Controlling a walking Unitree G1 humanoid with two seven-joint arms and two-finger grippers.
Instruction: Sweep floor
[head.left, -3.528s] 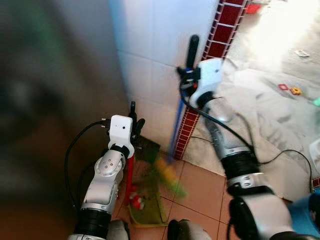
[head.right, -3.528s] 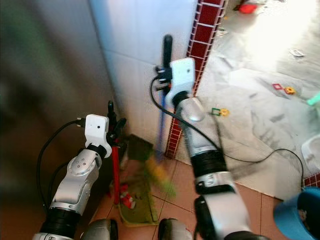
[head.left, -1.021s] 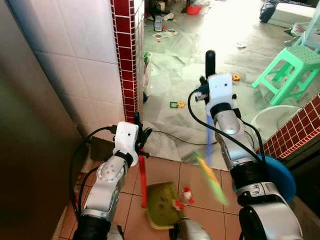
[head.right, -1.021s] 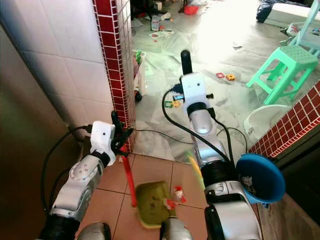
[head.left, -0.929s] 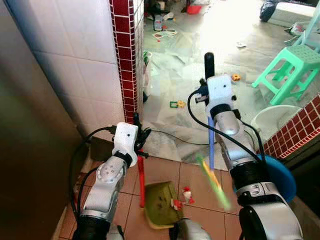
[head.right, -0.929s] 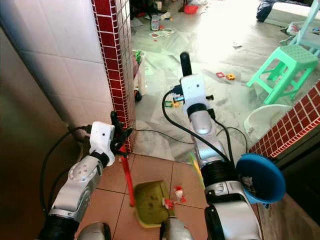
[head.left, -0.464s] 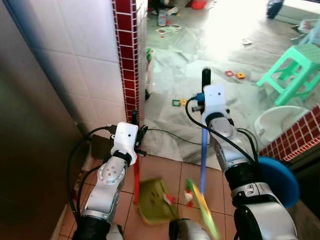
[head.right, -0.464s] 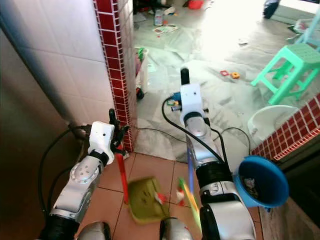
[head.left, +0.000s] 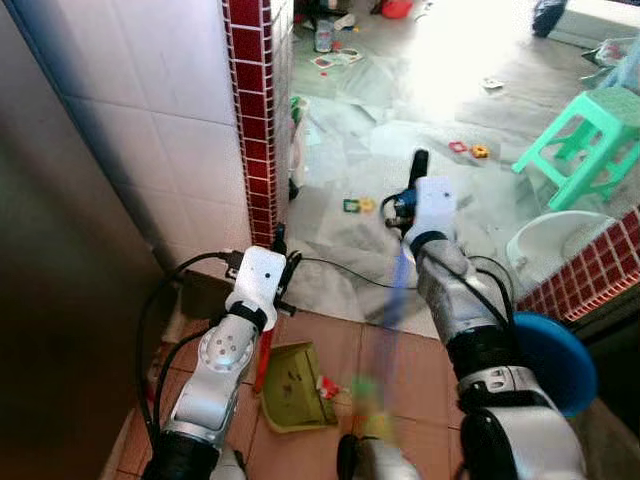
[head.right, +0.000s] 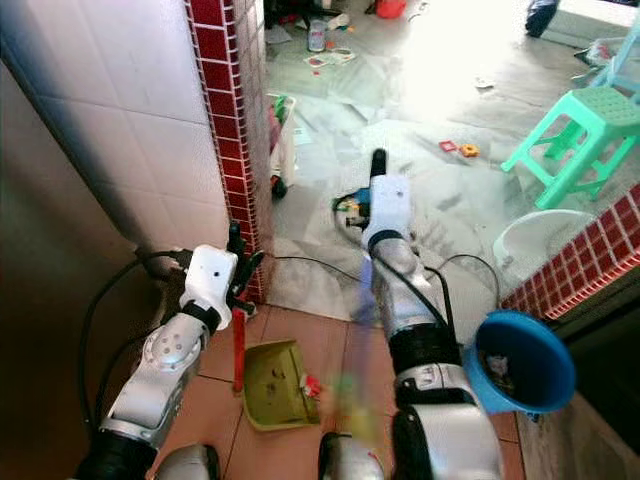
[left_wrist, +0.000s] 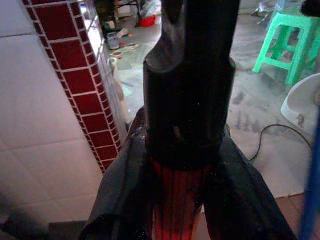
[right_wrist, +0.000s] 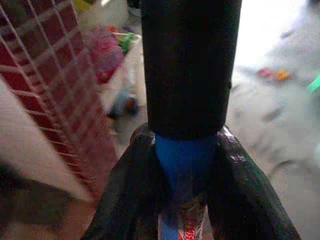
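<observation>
you had the left gripper (head.right: 238, 262) clamped on the red handle (head.right: 238, 350) of the green dustpan (head.right: 274, 385), which lay on the terracotta tiles (head.right: 215, 395) just beside the red-tiled pillar (head.right: 230, 130). your right gripper (head.right: 377, 190) gripped the blue broom handle (head.right: 364, 292), its black end sticking up above the wrist. the broom's head (head.right: 350, 395) was a yellow-green blur, apparently near the pan's mouth. a small red scrap (head.right: 311, 385) sat at the pan's edge. a green stool (head.right: 580, 125) stood well apart.

Both arms fwd — left hand (head.left: 277, 262), right hand (head.left: 413, 196) clamped tight.
</observation>
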